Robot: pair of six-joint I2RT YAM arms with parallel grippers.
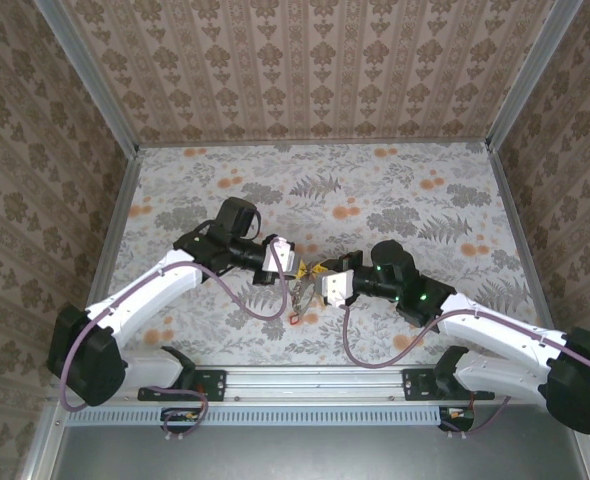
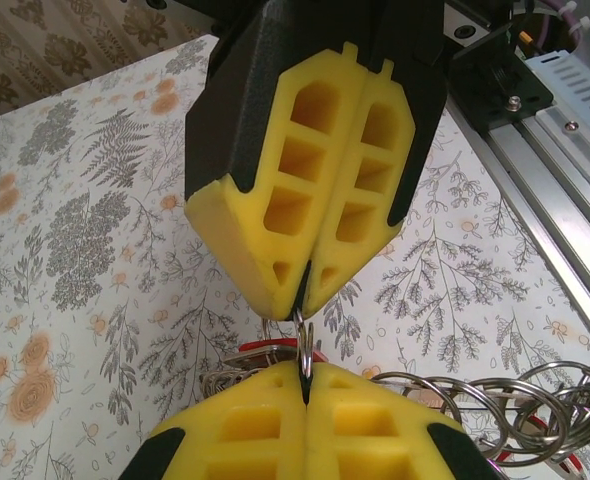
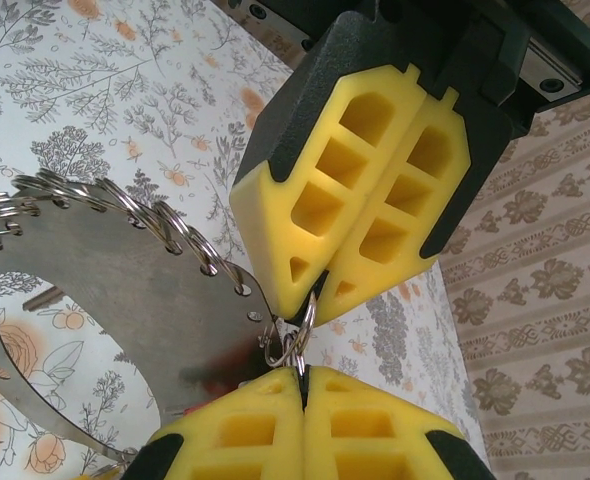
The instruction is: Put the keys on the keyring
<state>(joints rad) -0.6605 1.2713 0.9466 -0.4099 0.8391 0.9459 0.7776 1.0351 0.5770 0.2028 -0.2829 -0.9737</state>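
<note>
My two grippers meet tip to tip over the middle of the floral table [image 1: 375,190]. The left gripper [image 2: 305,378] is shut on a small split ring [image 2: 306,340], and the right gripper [image 2: 303,303] faces it, shut on the same ring cluster. In the right wrist view the right gripper [image 3: 302,373] pinches a small ring linked to a larger one [image 3: 297,325] held by the left gripper [image 3: 318,290]. The keyring [image 3: 165,320], a flat grey loop with holes along its rim, hangs beside them. A red key head [image 2: 265,350] shows behind the left pads.
Several more split rings [image 2: 535,400] are strung along the loop's rim [image 3: 125,205]. An aluminium rail [image 1: 315,380] runs along the near edge, and patterned walls [image 1: 315,60] close in the table on three sides. Both arms [image 1: 145,295] reach inward from the corners.
</note>
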